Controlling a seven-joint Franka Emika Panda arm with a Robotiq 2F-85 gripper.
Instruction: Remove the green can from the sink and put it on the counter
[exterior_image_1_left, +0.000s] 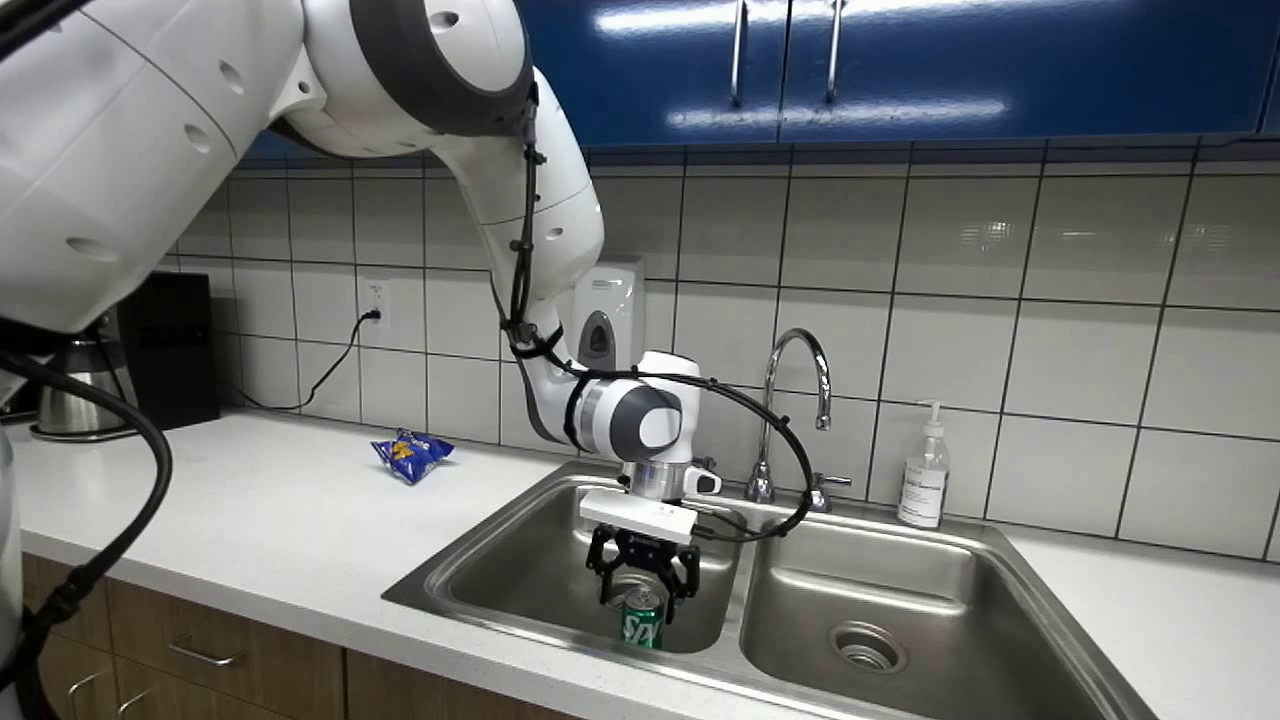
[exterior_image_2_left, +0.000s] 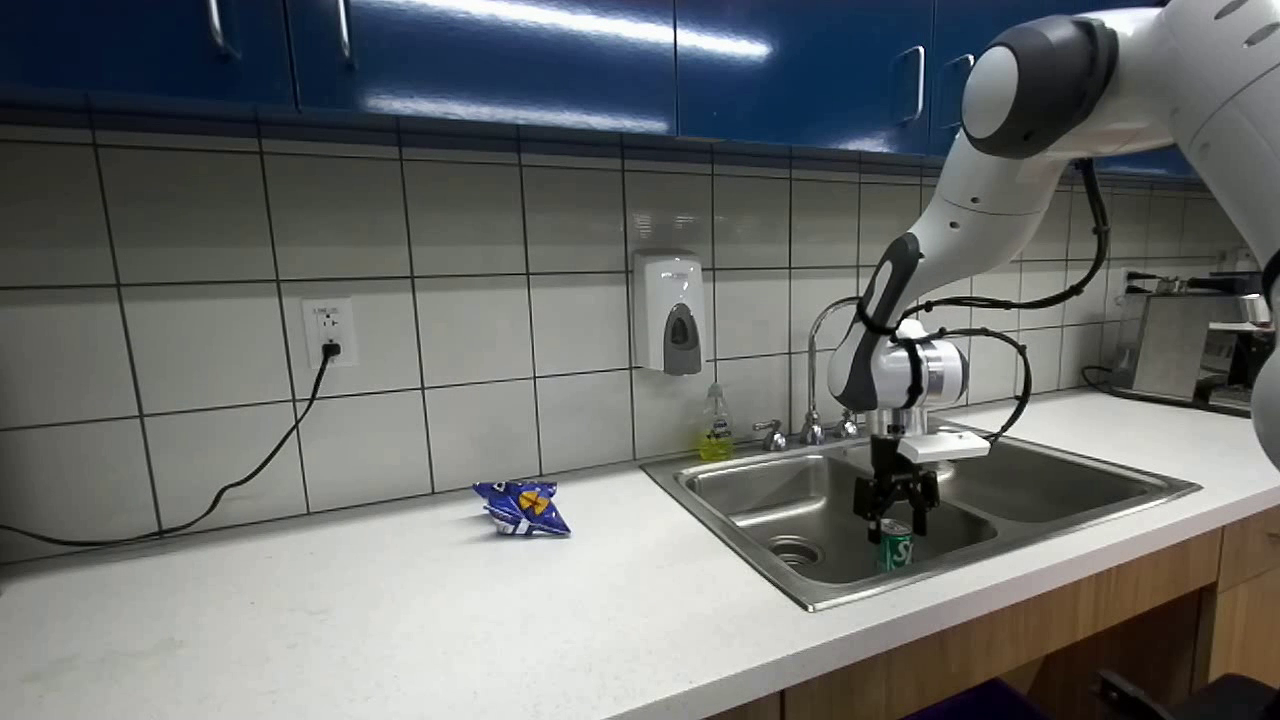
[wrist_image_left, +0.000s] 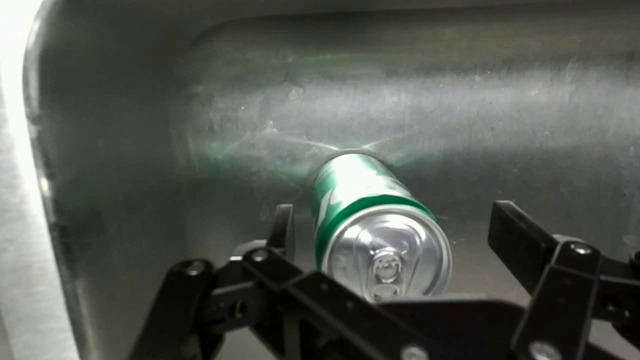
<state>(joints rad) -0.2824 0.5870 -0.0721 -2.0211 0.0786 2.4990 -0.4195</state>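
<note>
The green can (exterior_image_1_left: 641, 629) stands upright in a basin of the metal sink (exterior_image_1_left: 425, 590), close to the front wall; it also shows in an exterior view (exterior_image_2_left: 895, 551). In the wrist view the can (wrist_image_left: 357, 187) shows its silver lid and pull tab. My gripper (exterior_image_1_left: 640, 605) points down into the basin over the can, also seen in an exterior view (exterior_image_2_left: 897, 532). In the wrist view the gripper (wrist_image_left: 393, 225) is open, one finger on each side of the can, with gaps on both sides; the left gap is smaller. The white counter (exterior_image_1_left: 290, 510) borders the sink (exterior_image_2_left: 745, 560).
A blue snack bag (exterior_image_1_left: 412, 456) lies on the counter beside the sink, also in an exterior view (exterior_image_2_left: 524, 508). A tall faucet (exterior_image_1_left: 768, 420) rises behind the basins. A sanitizer bottle (exterior_image_1_left: 922, 485) and a yellow soap bottle (exterior_image_2_left: 716, 435) stand at the back edge.
</note>
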